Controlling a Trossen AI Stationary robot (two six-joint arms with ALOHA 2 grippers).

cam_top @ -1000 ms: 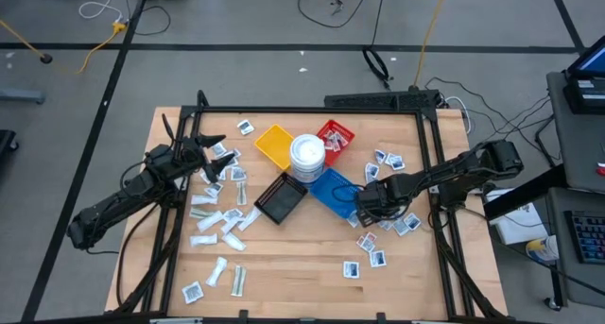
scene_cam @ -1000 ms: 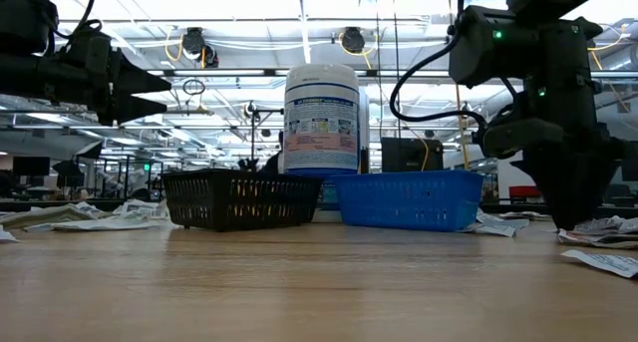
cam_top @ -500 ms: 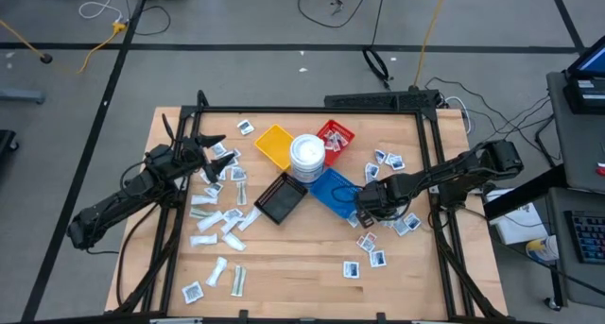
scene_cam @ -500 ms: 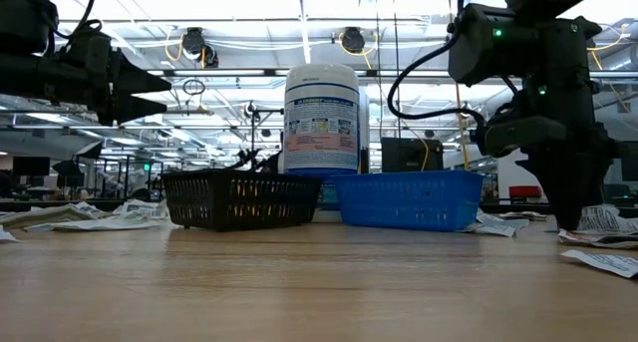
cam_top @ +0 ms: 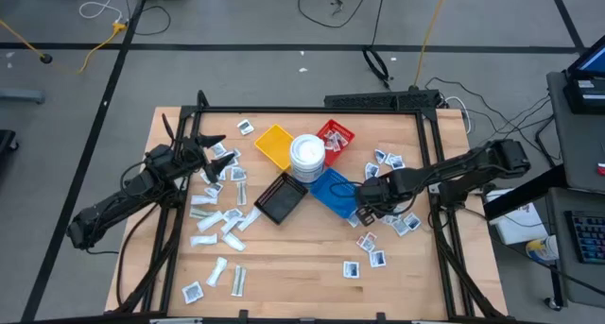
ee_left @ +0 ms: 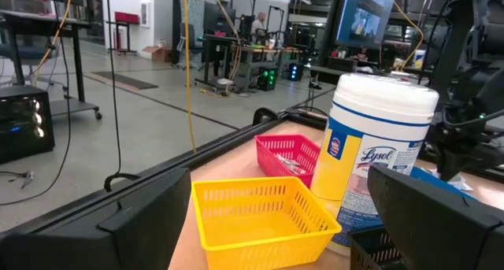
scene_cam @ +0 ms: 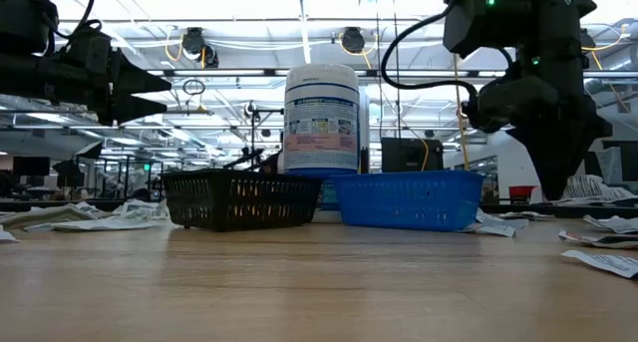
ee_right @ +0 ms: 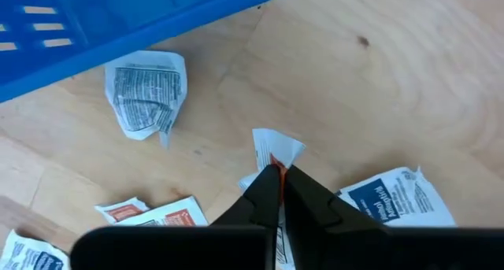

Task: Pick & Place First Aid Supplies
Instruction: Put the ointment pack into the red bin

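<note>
**One packet pinched, most of the sorting still ahead**

We have our right gripper (ee_right: 277,183) closed on a small flat white paper packet with red print (ee_right: 272,153), just beside the near corner of the blue plastic mesh tray (cam_top: 333,189). In the right wrist view the two dark fingers meet on the packet's edge, and it hangs just over the wooden tabletop (cam_top: 284,258) among other white printed packets (ee_right: 398,195).

Our left gripper (cam_top: 210,156) waits with its fingers spread wide and nothing between them, above the pale wrapped strips (cam_top: 210,217) on the left side of the tabletop, facing the yellow plastic mesh tray (ee_left: 260,211).

We judge the task to be at an early stage. Packets lie scattered on both sides of the tabletop, and the yellow tray looks empty from the left wrist. The red plastic mesh tray (cam_top: 336,135) holds something pale, and the black plastic mesh tray (cam_top: 281,199) looks empty. The round white wipes tub with a lid (cam_top: 306,154) stands between the trays.

The held packet stands on edge, its free end pointing ahead of the fingertips. Its long axis appears to run in line with the fingers, though the fingers cover too much of it for us to be sure. Carrying it to a tray is what is left for this piece, and then many more.
</note>
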